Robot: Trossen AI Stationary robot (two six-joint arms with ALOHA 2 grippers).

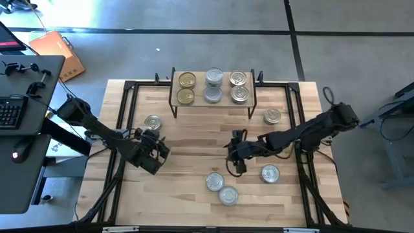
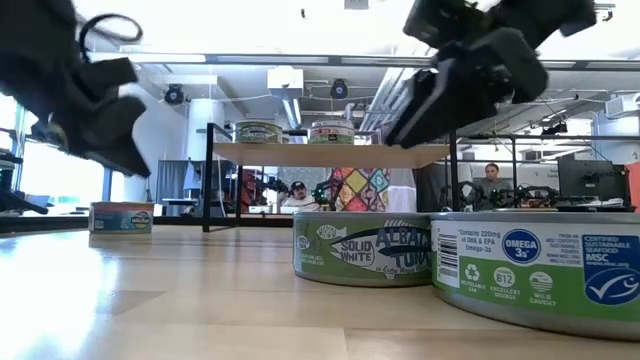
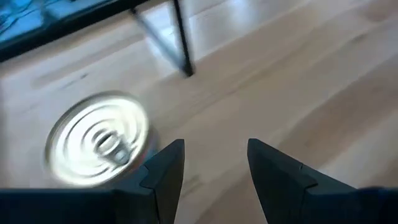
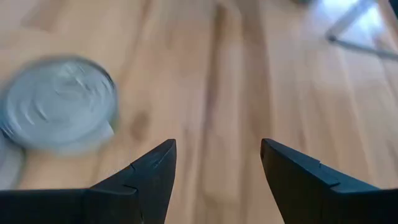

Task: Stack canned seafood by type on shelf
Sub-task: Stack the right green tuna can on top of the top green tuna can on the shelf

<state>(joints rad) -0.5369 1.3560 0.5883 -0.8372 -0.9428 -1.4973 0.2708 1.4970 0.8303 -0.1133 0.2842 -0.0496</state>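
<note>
Tins before open, empty hands

**Desk, shelf and the tins they carry**

The desk is a light slatted wooden top with a black frame along its edges. At the middle of its far edge stands the shelf, a pale board on thin black legs. Six tins sit on the shelf in three pairs: gold-lidded tins toward the left edge, silver tins in the middle, and a further pair toward the right.

Directly on the desk lie five loose tins: one left of the shelf, one right of it, one near the right edge, and two touching tins near the front edge.
</note>
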